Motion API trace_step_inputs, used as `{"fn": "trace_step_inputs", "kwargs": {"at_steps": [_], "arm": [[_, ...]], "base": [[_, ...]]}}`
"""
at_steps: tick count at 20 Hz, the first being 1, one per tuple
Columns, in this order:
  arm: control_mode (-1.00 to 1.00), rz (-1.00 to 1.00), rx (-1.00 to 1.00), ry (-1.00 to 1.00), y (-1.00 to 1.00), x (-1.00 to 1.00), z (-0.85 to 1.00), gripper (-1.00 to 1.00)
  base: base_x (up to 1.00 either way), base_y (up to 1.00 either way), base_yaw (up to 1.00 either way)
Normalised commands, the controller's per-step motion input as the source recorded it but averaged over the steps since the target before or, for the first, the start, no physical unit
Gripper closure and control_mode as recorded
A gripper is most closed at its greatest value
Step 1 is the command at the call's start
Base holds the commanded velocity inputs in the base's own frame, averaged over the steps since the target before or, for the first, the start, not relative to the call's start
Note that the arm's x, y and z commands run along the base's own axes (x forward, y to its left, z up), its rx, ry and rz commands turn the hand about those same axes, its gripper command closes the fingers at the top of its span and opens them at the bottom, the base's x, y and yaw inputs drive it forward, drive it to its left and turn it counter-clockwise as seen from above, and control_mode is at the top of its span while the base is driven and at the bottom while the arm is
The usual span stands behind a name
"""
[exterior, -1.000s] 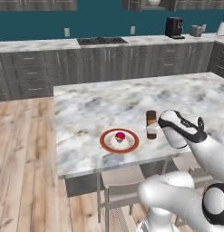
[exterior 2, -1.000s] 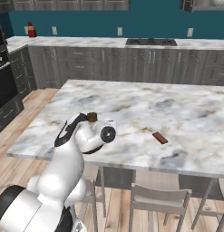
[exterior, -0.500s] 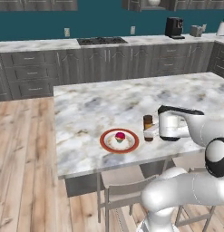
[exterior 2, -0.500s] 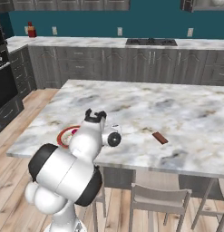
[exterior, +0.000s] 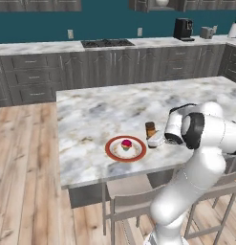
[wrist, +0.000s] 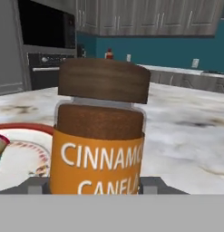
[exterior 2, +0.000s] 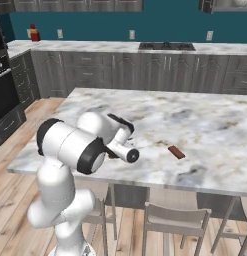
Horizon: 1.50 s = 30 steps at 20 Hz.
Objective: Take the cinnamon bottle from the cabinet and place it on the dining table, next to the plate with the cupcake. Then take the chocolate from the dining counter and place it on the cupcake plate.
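Cinnamon bottle [wrist: 100, 131] fills the hand view, held slightly tilted over the marble dining table [exterior: 105, 107]: a dark brown cap over brown powder behind clear walls, then an orange label with white capitals reading "CINNAMO…" and, beneath it, "CANEL…", both lines cut off at the right as the label curves away. The gripper [exterior: 156, 139] is level with the bottle, its two grey fingertips [wrist: 37, 186] showing at either side of the bottle's base and holding it. In the left base view the bottle is just beside the red-rimmed plate [exterior: 112, 152], on the arm's side of it, and the cupcake [exterior: 126, 144] with its pink-red top rests in the plate's middle. In the right base view the chocolate [exterior 2: 176, 152], a thin dark bar, lies flat on the same table, well apart from the gripper. No writing can be read on the chocolate.
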Motion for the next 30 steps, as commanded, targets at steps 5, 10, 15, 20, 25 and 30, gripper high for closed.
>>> {"fn": "trace_step_inputs", "kwargs": {"at_steps": [5,10,15,20,25,30], "arm": [[-1.0,0.08,0.04,-0.01,-0.09,0.39,-0.1,1.0],[-1.0,0.06,0.06,-0.02,0.0,-0.26,0.0,-1.0],[-1.0,0.02,0.01,-0.03,0.0,-0.27,0.01,-1.0],[-1.0,0.02,0.0,-0.08,0.0,-0.32,0.26,-1.0],[-1.0,0.01,0.0,-0.05,0.0,-0.26,0.78,-1.0],[-1.0,0.0,0.0,-0.02,-0.05,-0.37,0.99,-1.0]], "base": [[0.0,0.0,0.0],[0.0,0.0,0.0],[0.0,0.0,0.0],[0.0,0.0,0.0],[0.0,0.0,0.0],[0.0,0.0,0.0]]}}
